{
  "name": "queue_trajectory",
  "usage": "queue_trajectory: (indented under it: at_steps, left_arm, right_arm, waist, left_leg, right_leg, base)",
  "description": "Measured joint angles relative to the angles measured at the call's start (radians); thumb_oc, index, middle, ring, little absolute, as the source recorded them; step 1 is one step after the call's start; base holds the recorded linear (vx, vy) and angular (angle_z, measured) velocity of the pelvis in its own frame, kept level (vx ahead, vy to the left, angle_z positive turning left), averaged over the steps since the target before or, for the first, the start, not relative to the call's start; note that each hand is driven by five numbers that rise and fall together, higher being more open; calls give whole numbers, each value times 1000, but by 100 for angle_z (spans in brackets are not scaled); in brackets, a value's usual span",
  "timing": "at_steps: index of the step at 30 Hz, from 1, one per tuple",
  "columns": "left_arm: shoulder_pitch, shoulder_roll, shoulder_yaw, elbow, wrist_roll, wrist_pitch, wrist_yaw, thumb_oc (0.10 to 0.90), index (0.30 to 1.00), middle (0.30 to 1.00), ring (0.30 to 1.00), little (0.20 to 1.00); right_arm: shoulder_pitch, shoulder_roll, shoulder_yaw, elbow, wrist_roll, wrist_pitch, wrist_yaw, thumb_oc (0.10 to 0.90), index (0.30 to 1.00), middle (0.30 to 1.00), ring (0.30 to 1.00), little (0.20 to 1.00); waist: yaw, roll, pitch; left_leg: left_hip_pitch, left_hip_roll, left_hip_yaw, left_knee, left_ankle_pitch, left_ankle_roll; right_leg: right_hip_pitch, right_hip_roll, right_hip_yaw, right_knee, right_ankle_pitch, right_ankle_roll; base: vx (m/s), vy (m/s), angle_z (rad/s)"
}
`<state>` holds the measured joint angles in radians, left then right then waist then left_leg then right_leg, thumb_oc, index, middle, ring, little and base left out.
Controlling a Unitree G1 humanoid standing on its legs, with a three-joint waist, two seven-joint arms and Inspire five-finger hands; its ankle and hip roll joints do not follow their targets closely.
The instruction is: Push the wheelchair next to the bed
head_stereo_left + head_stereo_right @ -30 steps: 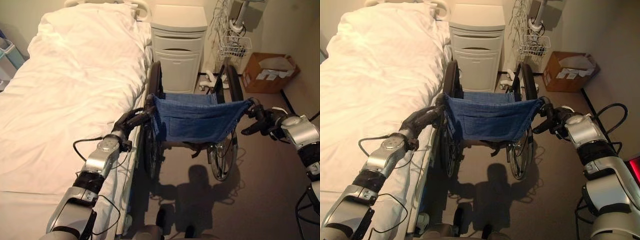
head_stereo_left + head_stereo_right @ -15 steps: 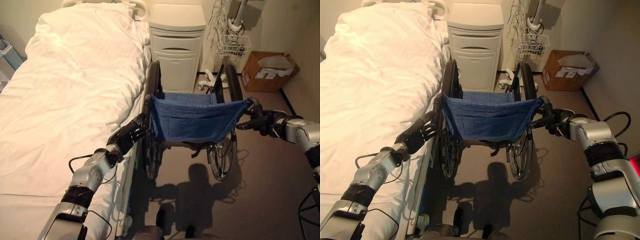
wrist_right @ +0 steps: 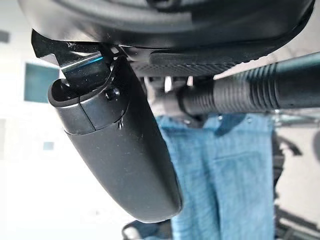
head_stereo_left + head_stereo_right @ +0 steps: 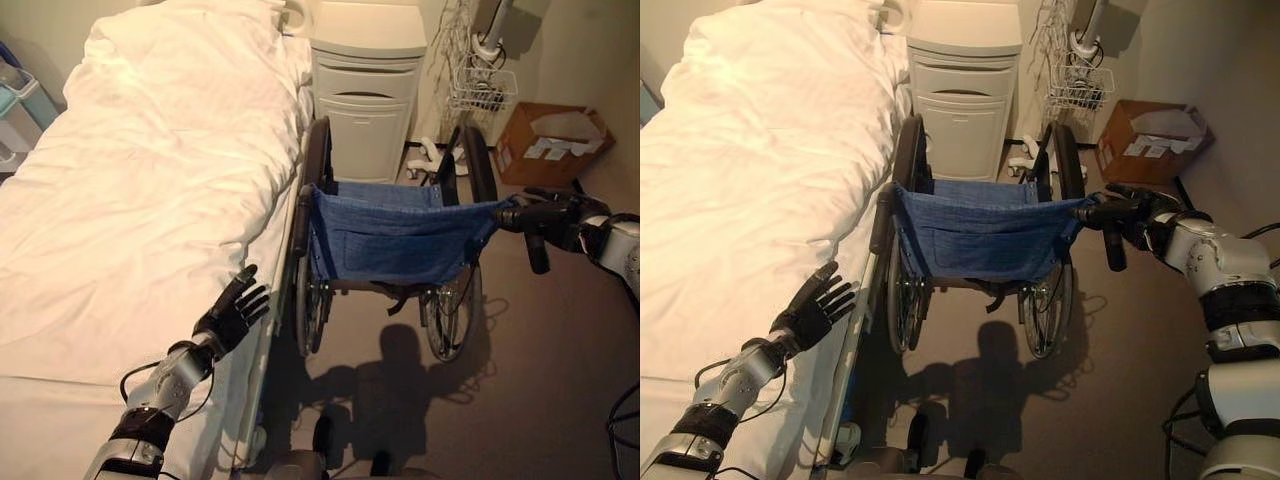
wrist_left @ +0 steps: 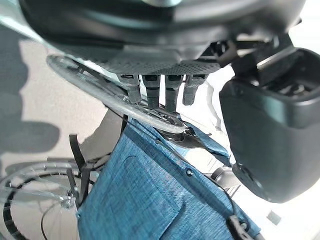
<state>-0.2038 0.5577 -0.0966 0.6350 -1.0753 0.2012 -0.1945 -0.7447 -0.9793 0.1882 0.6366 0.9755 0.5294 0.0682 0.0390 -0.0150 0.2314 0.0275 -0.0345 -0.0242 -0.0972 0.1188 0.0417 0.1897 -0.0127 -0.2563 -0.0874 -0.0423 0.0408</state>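
Observation:
The wheelchair (image 4: 395, 240), with a blue cloth backrest and black wheels, stands close along the white bed (image 4: 150, 180), facing a bedside cabinet. My left hand (image 4: 232, 312) is open with fingers spread, hovering over the bed's edge, well behind the left push handle (image 4: 300, 205) and apart from it. My right hand (image 4: 1145, 212) is at the right push handle (image 3: 250, 92). That ribbed black grip runs under its palm. The thumb (image 3: 125, 150) hangs straight, away from the grip, so this hand is open.
A white bedside cabinet (image 4: 368, 90) stands just ahead of the wheelchair. A wire basket (image 4: 482, 90) on a pole and a cardboard box (image 4: 550, 140) sit at the back right. Bare floor lies behind and right of the chair.
My left hand has let go of the left push handle, drawn back and spread its fingers. My right hand has loosened on the right handle, thumb now hanging down.

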Motion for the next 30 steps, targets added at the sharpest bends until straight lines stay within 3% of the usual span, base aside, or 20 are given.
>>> queue_trajectory:
  at_steps: [7,16,19,22,25,28,30]
  left_arm:
    - [3,-38,1,11,-2,-26,-17,800,900,900,900,900]
    - [74,-135,2,50,33,-92,-109,800,900,900,900,900]
    - [108,-161,4,88,50,-123,-122,800,900,900,900,900]
    - [144,-191,10,121,60,-140,-142,800,900,900,900,900]
    - [174,-212,-9,163,93,-144,-172,800,900,900,900,900]
    - [203,-233,-5,232,111,-151,-201,800,900,900,900,900]
    - [209,-245,4,288,168,-150,-218,800,900,900,900,900]
  right_arm:
    - [134,0,-100,-17,15,-11,77,800,900,900,900,900]
    - [407,30,-314,44,66,-10,183,800,900,900,900,900]
    - [482,88,-436,93,174,-9,226,800,900,900,900,900]
    - [531,140,-521,189,171,-5,249,800,900,900,900,900]
    - [592,170,-531,293,168,11,256,800,900,900,900,900]
    - [665,258,-534,364,172,37,305,800,900,900,900,900]
    - [705,371,-538,436,178,25,355,800,900,900,900,900]
  waist:
    - [-10,-17,6]
    - [-25,-43,6]
    - [-26,-50,2]
    - [-25,-63,-7]
    - [-26,-76,-14]
    - [-28,-91,-24]
    - [-32,-108,-36]
  left_leg:
    - [-2,-1,6,0,0,0]
    - [1,-9,21,0,2,4]
    - [5,-7,31,0,1,5]
    - [5,-1,59,0,-2,9]
    - [5,1,64,0,-2,9]
    - [-1,5,83,0,-4,12]
    - [-2,10,91,0,-4,12]
  right_leg:
    - [5,-4,0,0,-3,5]
    - [11,-15,12,0,-10,15]
    - [13,-15,24,0,-10,15]
    - [13,-15,26,0,-12,16]
    - [12,-16,27,3,-14,17]
    - [9,-15,32,5,-17,15]
    - [8,-11,34,6,-18,13]
  base:
    - [-11,-7,4]
    - [-10,-14,5]
    - [-26,-32,-7]
    - [-31,-54,0]
    - [-29,-78,-1]
    - [-24,-68,-6]
    - [-16,-54,-4]
